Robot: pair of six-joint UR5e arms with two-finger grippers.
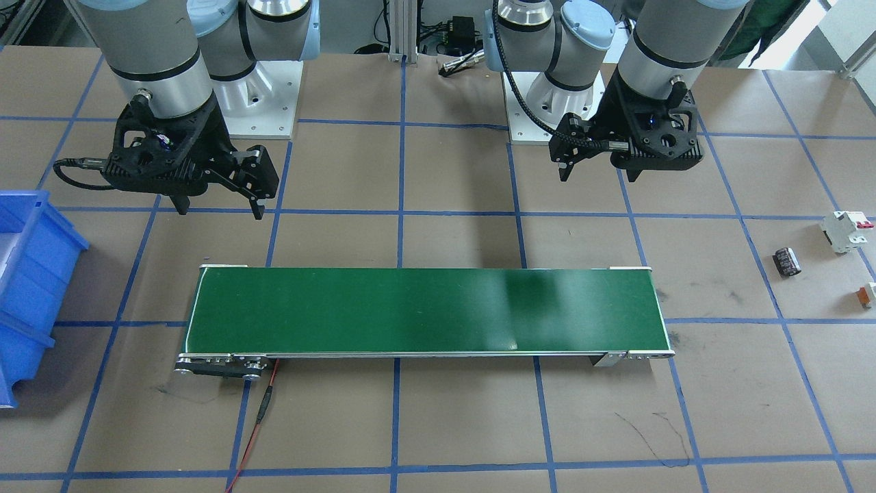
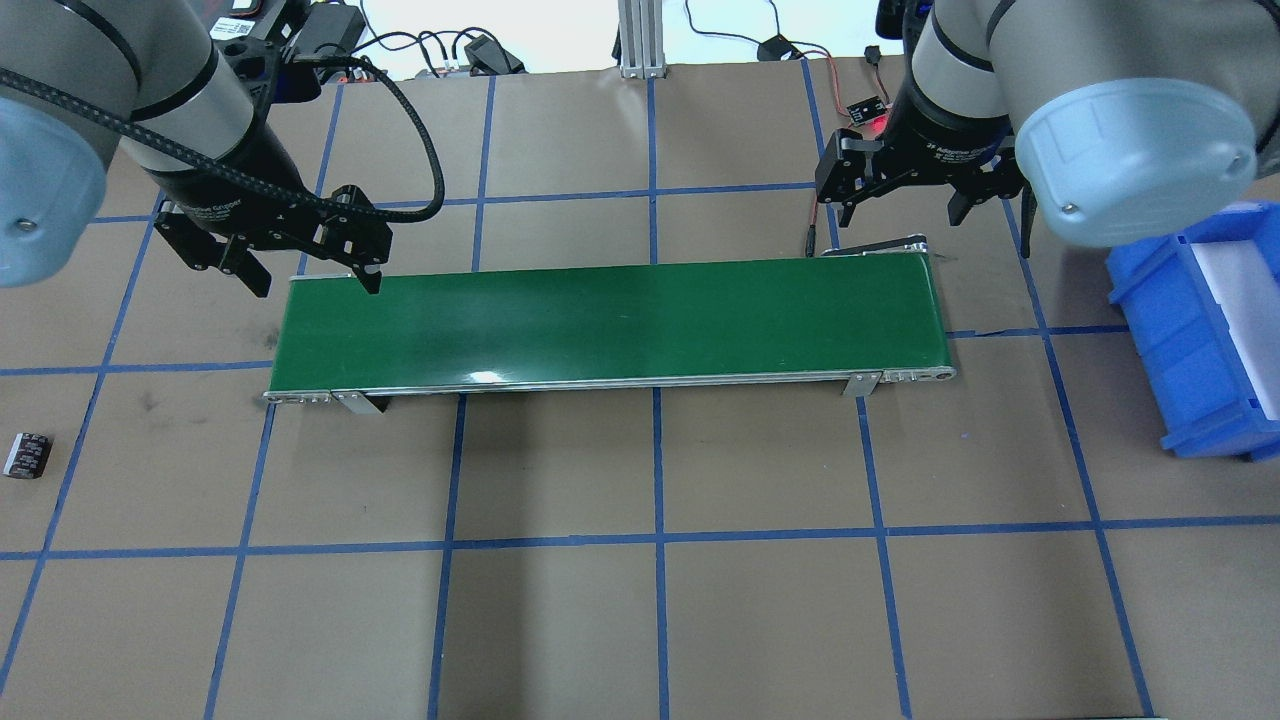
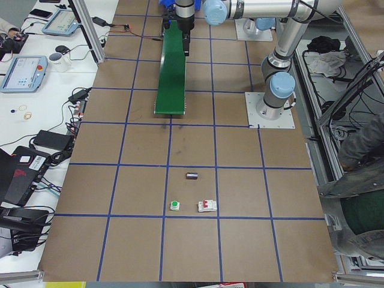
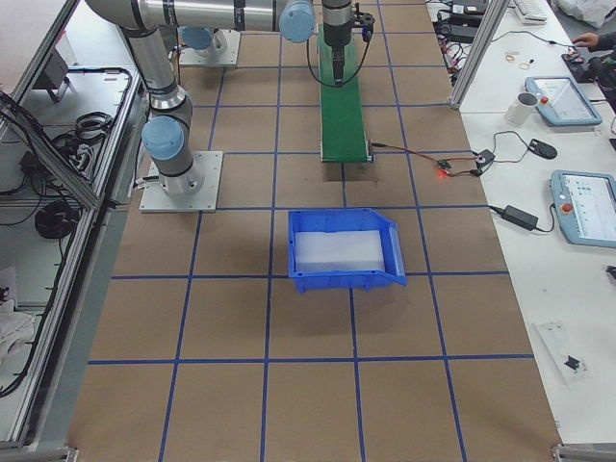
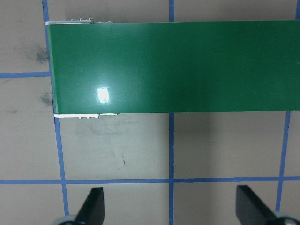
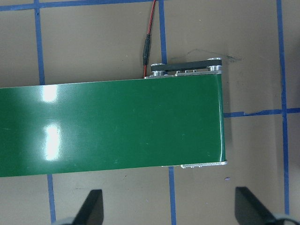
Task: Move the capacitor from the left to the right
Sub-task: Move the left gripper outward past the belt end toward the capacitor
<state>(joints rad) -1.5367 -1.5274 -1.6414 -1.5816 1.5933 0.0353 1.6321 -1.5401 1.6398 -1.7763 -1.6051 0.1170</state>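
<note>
Table [image 1: 465, 424] bears conveyor [image 1: 424, 308], bin [image 1: 27, 287], capacitor [image 1: 787, 261], breaker [image 1: 845, 231], possibly button [image 3: 174, 206].

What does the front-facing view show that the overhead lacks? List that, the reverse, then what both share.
Front-facing only: a white breaker with a red switch and a small orange part, near the capacitor. Overhead only: a small board with a red light beyond the belt. Both: the green belt, the capacitor, the blue bin, and the left gripper and right gripper, both open.
</note>
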